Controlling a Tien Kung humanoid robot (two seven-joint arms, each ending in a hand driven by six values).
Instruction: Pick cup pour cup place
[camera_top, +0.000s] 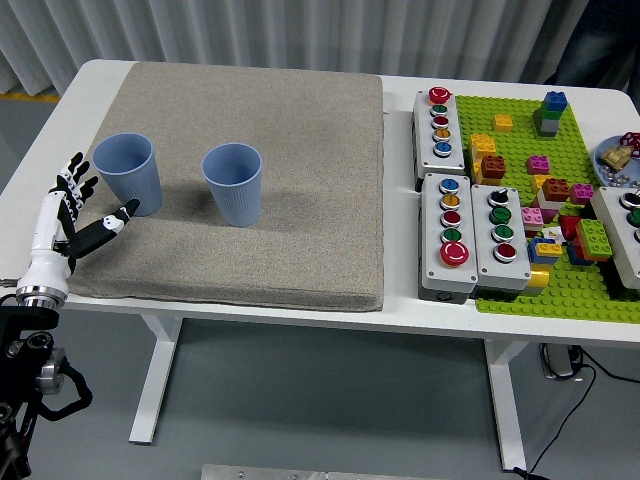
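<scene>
Two light blue cups stand upright on a grey mat (260, 250). The left cup (129, 173) is near the mat's left edge and the other cup (234, 184) stands to its right. My left hand (78, 212) is at the mat's left edge, just below and left of the left cup. Its fingers are spread and hold nothing, and its thumb points at the cup's base without gripping it. My right arm is out of view.
Right of the mat stand grey button boxes (470, 235) and a green baseplate (555, 290) with several coloured bricks. A bowl (620, 160) with small items sits at the right edge. The white table's near edge (300, 320) runs below the mat.
</scene>
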